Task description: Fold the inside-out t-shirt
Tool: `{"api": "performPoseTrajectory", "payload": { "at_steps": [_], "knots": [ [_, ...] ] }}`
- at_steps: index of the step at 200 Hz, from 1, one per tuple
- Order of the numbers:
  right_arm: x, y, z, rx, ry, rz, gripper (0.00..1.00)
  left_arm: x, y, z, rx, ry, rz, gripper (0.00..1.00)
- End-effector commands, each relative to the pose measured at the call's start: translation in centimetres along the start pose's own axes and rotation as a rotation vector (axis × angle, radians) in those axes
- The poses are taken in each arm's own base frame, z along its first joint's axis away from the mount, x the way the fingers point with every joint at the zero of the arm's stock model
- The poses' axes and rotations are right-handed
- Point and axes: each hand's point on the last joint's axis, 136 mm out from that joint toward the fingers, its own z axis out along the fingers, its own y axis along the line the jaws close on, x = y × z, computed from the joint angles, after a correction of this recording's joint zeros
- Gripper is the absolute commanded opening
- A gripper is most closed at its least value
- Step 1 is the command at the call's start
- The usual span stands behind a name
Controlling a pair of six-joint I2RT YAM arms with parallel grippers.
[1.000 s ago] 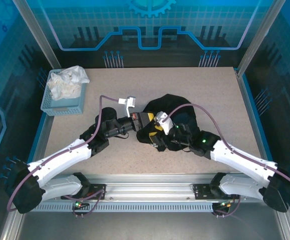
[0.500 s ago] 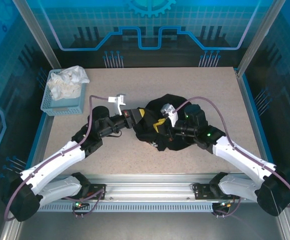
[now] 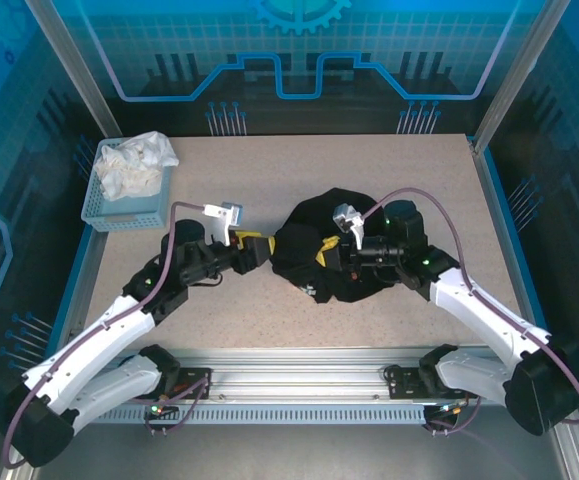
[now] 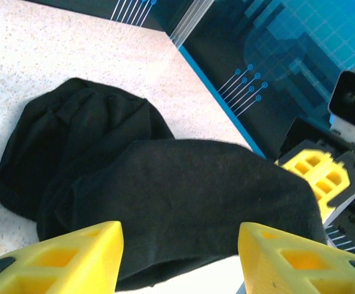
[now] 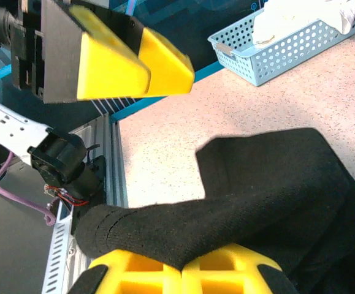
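The inside-out t-shirt is a crumpled black heap in the middle of the table. My right gripper sits at its left part, shut on a fold of the black fabric that drapes over my yellow fingers. My left gripper stands just left of the heap, open, with nothing between its fingers. In the left wrist view the shirt lies just beyond my left gripper, and the right gripper shows behind the shirt on the right.
A light blue basket holding a white cloth stands at the far left of the table. The basket also appears in the right wrist view, behind the left gripper. A metal rail runs along the near edge.
My left gripper has opened, let go of the shirt and drawn back to the left. My right gripper has shut on a fold of the shirt, and its arm has swung farther back.
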Motion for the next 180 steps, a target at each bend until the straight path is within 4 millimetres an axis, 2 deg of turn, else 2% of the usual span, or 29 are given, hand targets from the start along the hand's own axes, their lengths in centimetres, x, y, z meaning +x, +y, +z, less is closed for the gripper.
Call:
{"api": "performPoseTrajectory", "payload": {
  "at_steps": [1, 45, 83, 113, 149, 180],
  "knots": [
    [-1.7, 0.3, -0.2, -0.043, -0.038, 0.018, 0.0, 2.6, 1.6, -0.1, -0.041, 0.07, 0.027, 0.56],
    [-1.8, -0.4, -0.1, -0.026, -0.038, 0.057, 0.0, 4.2, 3.1, 0.3, -0.074, 0.079, -0.01, 0.59],
    [-1.5, -0.7, -0.3, -0.008, -0.034, 0.054, 0.0, 5.3, 3.7, 1.5, -0.097, 0.155, -0.107, 0.52],
    [-1.4, -0.8, -0.4, -0.003, -0.033, 0.054, 0.0, 6.8, 3.7, 2.6, -0.077, 0.228, -0.187, 0.52],
    [-1.2, -0.8, -0.4, -0.003, -0.035, 0.053, 0.0, 6.7, 3.3, 3.7, -0.028, 0.218, -0.233, 0.52],
    [-1.0, -0.6, -0.6, -0.001, -0.032, 0.049, 0.0, 6.2, 3.2, 4.5, -0.013, 0.211, -0.236, 0.45]
  ]
}}
